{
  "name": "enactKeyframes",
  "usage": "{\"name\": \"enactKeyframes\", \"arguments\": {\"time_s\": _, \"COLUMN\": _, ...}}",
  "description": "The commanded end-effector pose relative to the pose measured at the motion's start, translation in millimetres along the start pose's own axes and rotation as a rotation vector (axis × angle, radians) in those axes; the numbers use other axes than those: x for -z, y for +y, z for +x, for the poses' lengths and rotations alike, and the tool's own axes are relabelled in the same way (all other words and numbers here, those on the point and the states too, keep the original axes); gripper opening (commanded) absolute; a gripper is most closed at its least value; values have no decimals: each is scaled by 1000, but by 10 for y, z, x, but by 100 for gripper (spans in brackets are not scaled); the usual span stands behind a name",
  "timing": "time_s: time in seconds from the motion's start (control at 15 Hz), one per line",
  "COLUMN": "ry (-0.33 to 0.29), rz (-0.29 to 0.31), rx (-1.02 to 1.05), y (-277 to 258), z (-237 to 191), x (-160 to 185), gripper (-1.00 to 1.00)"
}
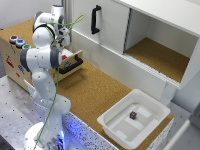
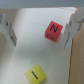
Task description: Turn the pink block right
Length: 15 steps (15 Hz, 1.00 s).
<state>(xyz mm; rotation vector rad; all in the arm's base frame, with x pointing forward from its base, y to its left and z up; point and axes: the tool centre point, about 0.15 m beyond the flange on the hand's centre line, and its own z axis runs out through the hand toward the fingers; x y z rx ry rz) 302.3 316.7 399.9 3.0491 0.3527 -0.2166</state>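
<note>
The tool (image 2: 42, 27) hangs wide open, holding nothing; the pink block (image 2: 53, 31) lies between its fingers, nearer one; a yellow block (image 2: 34, 74) sits apart.

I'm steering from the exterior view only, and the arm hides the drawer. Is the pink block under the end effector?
Observer: Yes. In the wrist view the pink block lies between the fingers of the end effector, which is open and not gripping it.
Operator: Is it centred?
Observer: No. It sits clearly nearer one finger than the other, and its edges are skewed to them.
Operator: Is anything else in there?
Observer: A yellow block, apart from the pink one and not between the fingers.
</note>
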Motion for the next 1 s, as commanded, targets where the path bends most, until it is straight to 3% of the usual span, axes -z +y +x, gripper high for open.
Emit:
{"name": "enactKeyframes", "arguments": {"time_s": 0.0, "ry": 1, "rz": 21, "rx": -88, "y": 47, "z": 207, "x": -113, "gripper": 100}}
{"name": "enactKeyframes", "arguments": {"time_s": 0.47, "ry": -5, "rz": 143, "rx": -279, "y": 279, "z": 540, "x": -510, "gripper": 100}}
{"name": "enactKeyframes", "arguments": {"time_s": 0.93, "ry": 41, "rz": 138, "rx": -330, "y": 137, "z": 789, "x": -626, "gripper": 100}}
